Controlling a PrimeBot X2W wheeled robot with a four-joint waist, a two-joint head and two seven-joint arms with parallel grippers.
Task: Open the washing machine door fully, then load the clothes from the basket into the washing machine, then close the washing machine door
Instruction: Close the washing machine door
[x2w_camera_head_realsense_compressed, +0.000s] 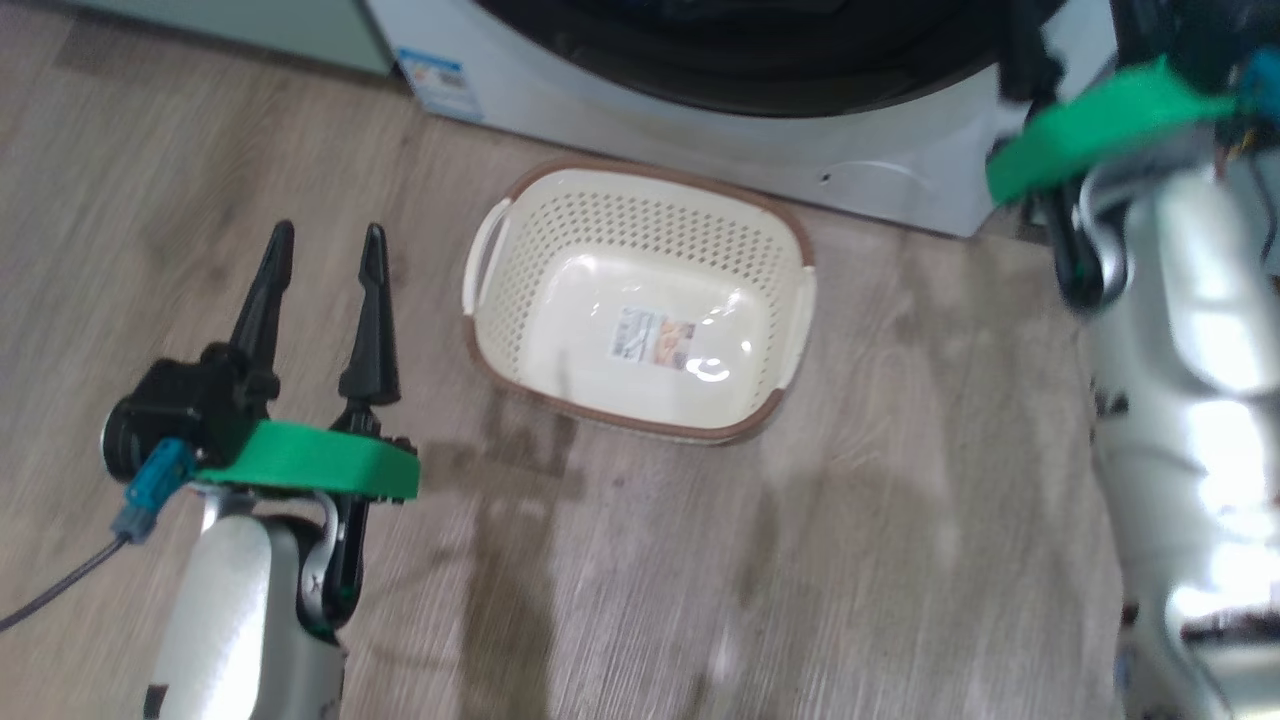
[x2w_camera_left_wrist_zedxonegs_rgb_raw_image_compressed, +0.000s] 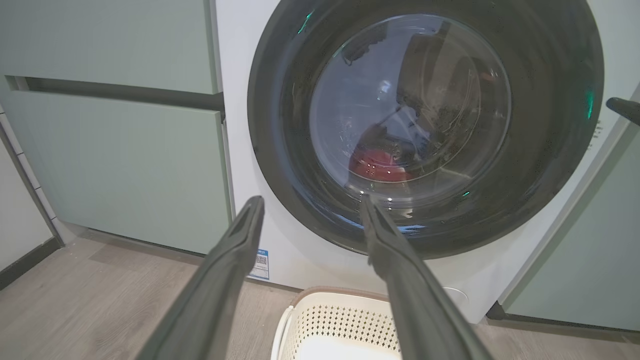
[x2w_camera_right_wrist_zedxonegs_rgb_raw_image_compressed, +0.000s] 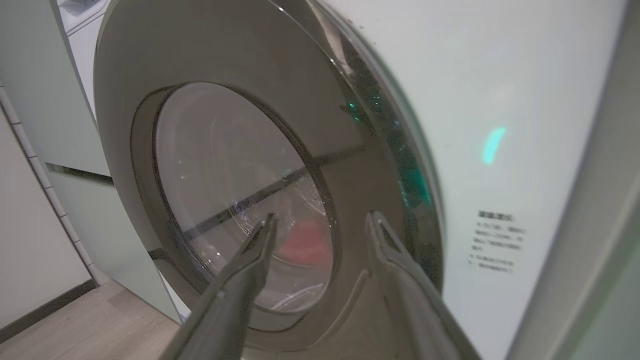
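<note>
The basket stands on the wood floor before the washing machine, holding nothing but its floor label. The washing machine door looks shut against the white front. Through its glass the red clothes lie inside the drum, and they show as a red blur in the right wrist view. My left gripper hangs open and empty left of the basket, pointing at the door. My right gripper is open, close to the door's right rim; one of its fingertips shows at the edge.
Pale green cabinets flank the washer on the left, and another green panel stands on the right. A blue sticker marks the washer's lower left corner. My right forearm rises along the head view's right side.
</note>
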